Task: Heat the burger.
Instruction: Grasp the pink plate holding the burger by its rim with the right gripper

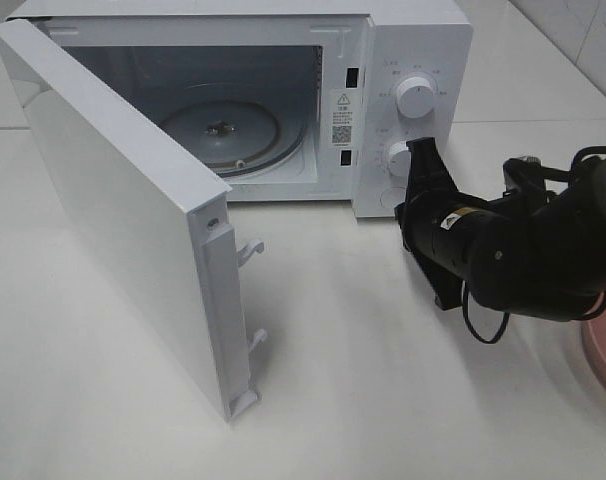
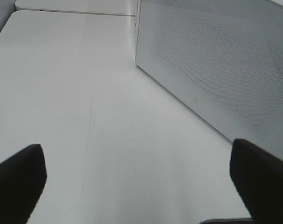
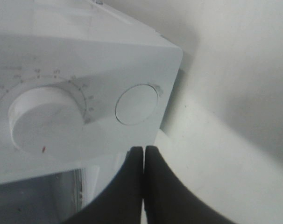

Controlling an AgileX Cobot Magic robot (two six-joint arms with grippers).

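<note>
The right pincer (image 3: 144, 151), pressed together, is best drawn straight off the seemingly empty white box-shaped microwave (image 1: 423, 40); the left pincer (image 2: 137, 158) is held apart.

You see the left pincer (image 2: 139, 186) spread wide over the white table (image 2: 71, 84), the microwave door (image 2: 216, 65) standing close by, its panel finely dotted.

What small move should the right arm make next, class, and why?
Probably pull the shut right tool back from the white microwave's round button: the white door already stands open and the glass turntable is bare, ready for loading.
</note>
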